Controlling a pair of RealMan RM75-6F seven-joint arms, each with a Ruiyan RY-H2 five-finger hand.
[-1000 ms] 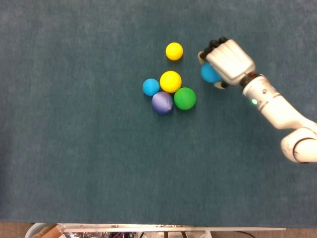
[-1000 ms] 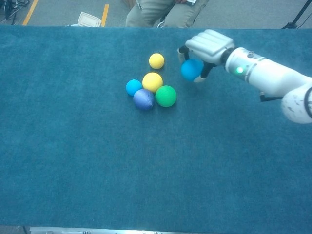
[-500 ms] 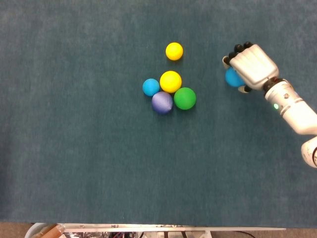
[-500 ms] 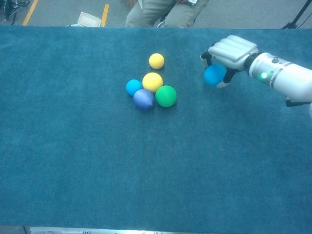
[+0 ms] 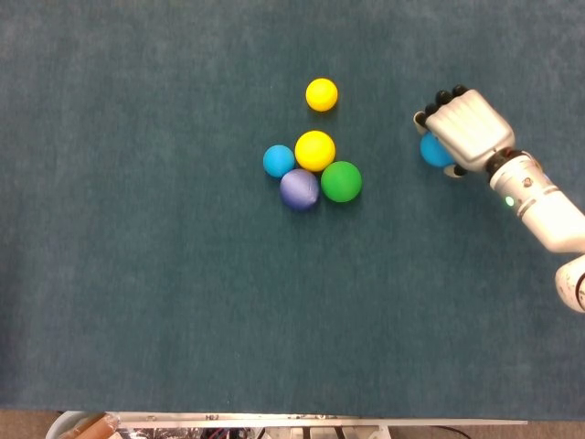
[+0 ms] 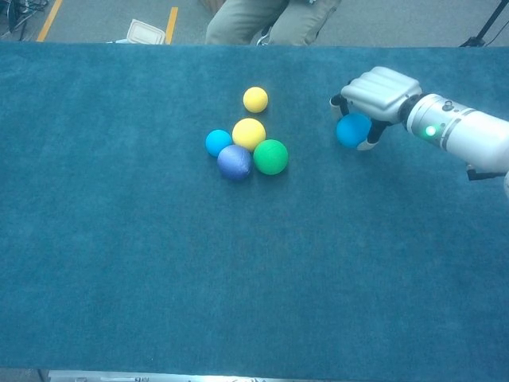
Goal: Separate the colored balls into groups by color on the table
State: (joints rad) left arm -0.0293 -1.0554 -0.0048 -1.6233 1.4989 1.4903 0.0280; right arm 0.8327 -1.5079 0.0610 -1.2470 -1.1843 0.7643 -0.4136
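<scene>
Right hand: your white five-finger right hand (image 5: 464, 128) sits at about 3 o'clock from the ball cluster in the head view, well apart from it, knuckles up, on the end of its white forearm (image 5: 541, 203).
Fingers: they are curled down over the held bright blue ball (image 6: 353, 130), gripping it; the pale fingertips (image 5: 444, 94) show past the ball's far edge.
Held ball: it shows under the palm in the chest view; you cannot tell whether it touches the cloth.
Left hand: neither view shows it.
Cluster: near the middle of the teal carpeted table (image 5: 146, 274) four balls bunch together.
Yellow pair: the lone glossy yellow ball (image 5: 321, 94) lies at 12 o'clock from the cluster, apart from it; the second yellow ball (image 5: 314, 150) forms the cluster's top.
Small light blue ball (image 5: 278, 160): it touches the second yellow ball at its 9 o'clock.
Dull purple-blue ball (image 5: 299, 189): it sits at 6 o'clock in the cluster.
Green ball (image 5: 341, 181): it sits at 4 o'clock in the cluster, beside the purple-blue one.
Beyond the table: a seated person's legs (image 6: 270, 20) and a white container (image 6: 145, 32) on the floor show at 12 o'clock in the chest view.
</scene>
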